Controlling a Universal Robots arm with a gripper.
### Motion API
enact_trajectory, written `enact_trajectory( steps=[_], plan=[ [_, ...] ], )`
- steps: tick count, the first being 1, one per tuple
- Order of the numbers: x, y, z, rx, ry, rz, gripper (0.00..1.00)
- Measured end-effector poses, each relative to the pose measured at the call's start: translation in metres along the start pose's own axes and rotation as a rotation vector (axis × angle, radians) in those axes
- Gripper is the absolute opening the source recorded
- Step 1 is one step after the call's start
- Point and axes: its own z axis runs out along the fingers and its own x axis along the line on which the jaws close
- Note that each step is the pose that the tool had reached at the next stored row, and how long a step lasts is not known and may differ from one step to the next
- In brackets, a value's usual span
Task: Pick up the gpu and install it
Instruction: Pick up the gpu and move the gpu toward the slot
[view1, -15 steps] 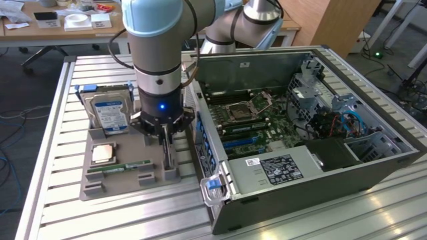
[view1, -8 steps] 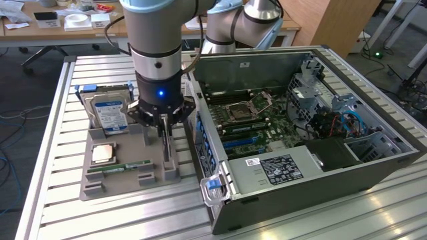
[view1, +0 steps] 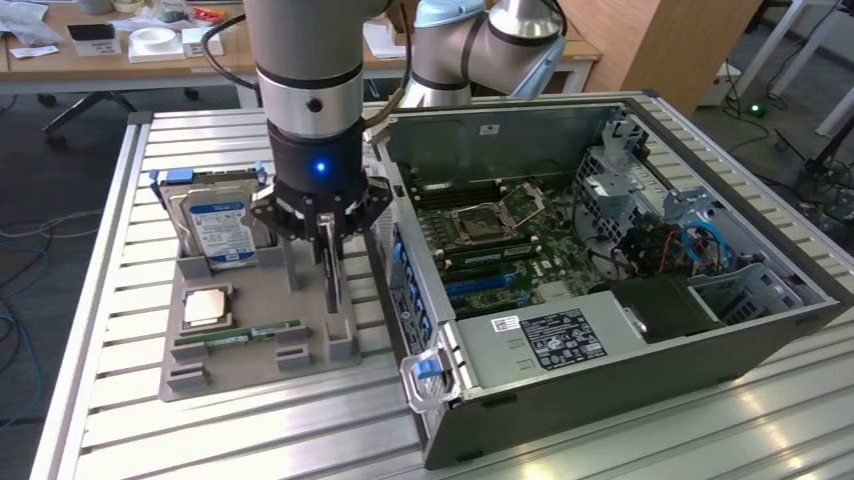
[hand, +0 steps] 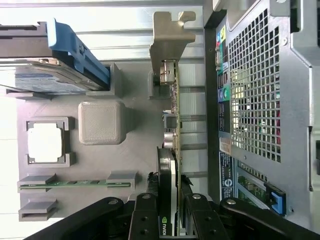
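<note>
Surface (view1: 134, 420): ribbed aluminium slats, bright and reflective, carrying everything listed here.

Holder tray (view1: 240, 375): matte grey plastic, blocky, with raised cradles and slots. Nearest along its front lies a narrow green RAM stick (view1: 240, 334) on edge in two clips; just behind it is a square silver CPU (view1: 204, 305) in a frame.

Arm (view1: 310, 60): a thick grey column coming straight down over the tray's case-side edge, wrist vertical, with a blue light lit on the black wrist unit.

Tool (view1: 328, 262): black linkage fingers (hand: 145, 210) pointing down, drawn in partway and closed onto the gpu (hand: 171, 125), one pad against each flat face.

The gpu: a thin green board held on edge above the tray's slot beside the case, with a dark heatsink face between the pads. Its silver bracket is at the end away from the tool.

Hard drive (view1: 220, 228): silver with a blue label, propped upright at the tray's back in a blue carrier.

Computer case (view1: 601, 350): dark grey steel tower lying on its side, panel off, at the exterior view's right of the tray. Its motherboard (view1: 494, 235) is exposed, and its rear wall is perforated mesh.
</note>
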Motion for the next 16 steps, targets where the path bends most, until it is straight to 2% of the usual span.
enact_trajectory(
  steps=[8, 16],
  plan=[
    [0.0, 0.0014, -0.029, 0.0, 0.0, 0.0, 0.27],
    [-0.001, 0.003, -0.0622, 0.0, -0.0001, 0.0, 0.27]
  ],
)
